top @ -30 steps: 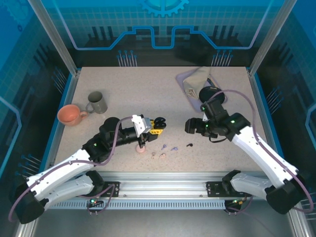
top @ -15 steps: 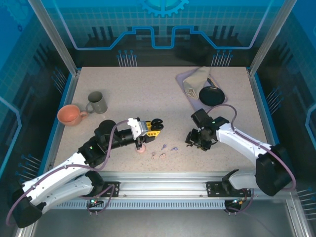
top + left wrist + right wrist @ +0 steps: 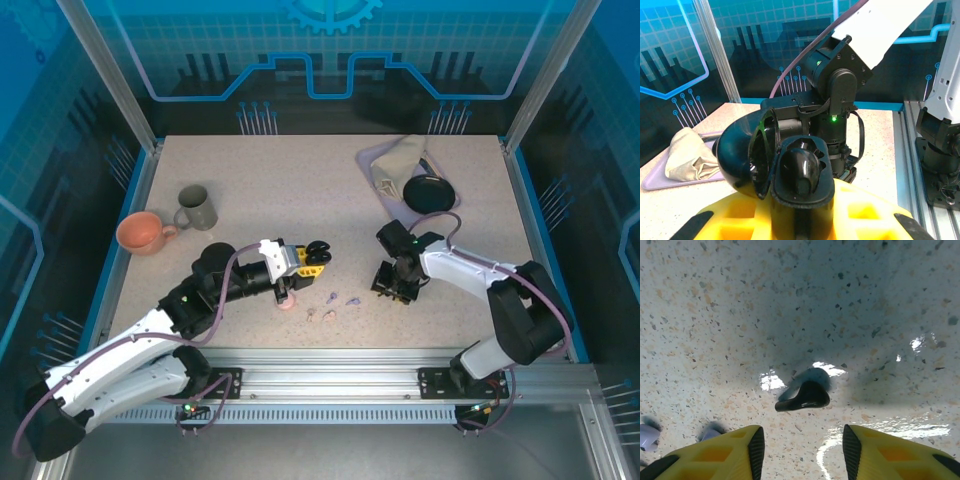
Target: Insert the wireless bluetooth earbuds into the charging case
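Top external: over the speckled tabletop [image 3: 290, 180], the left tool [image 3: 312, 258] clamped the open black charging case [image 3: 320, 248]. The right tool [image 3: 802, 440] stood part-open, low over a black earbud [image 3: 805, 396] lying loose on the tabletop, untouched. Pick-up step, by my reading; next move wants a square, gentle pinch on the bud.

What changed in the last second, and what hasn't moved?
The right gripper swung in and dropped to the table, jaws narrowing, facing the black earbud without gripping it. The left gripper keeps the open black case clamped, barely shifted. The lavender earbuds and pink earbuds lie unmoved.
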{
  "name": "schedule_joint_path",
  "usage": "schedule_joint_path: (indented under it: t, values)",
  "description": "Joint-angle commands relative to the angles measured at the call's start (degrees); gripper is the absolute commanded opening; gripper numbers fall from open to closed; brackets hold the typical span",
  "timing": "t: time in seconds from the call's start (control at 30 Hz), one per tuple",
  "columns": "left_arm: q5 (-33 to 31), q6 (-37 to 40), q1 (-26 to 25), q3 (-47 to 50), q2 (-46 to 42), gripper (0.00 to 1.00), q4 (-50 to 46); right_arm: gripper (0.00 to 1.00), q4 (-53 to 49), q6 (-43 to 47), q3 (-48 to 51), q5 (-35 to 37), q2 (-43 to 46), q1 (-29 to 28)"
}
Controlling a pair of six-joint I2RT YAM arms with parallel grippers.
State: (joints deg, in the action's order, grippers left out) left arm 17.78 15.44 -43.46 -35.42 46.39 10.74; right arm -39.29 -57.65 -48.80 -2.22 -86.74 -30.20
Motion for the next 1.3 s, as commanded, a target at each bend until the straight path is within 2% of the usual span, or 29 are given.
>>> schedule_joint_path:
  t: [0.0,0.37,0.87,1.27]
  values:
    - [0.9,1.1,-0.4,0.4,-0.4,0.01,0.5,0.47,-0.4,-0.5,-1.2,1.0,-1.0,0.9]
    - [1.2,1.4,-0.4,0.3,-0.1,0.02,0.2,0.41,0.9,0.3,-1.3,0.8,-3.3,1.8]
    - [1.2,1.2,-0.5,-0.3,0.0,0.01,-0.3,0.40,1.8,1.3,-4.6,0.0,-6.8,2.0]
    - [1.3,1.2,-0.5,-0.4,0.6,0.02,-0.1,0.43,-2.1,5.4,-4.7,1.9,-4.5,2.0]
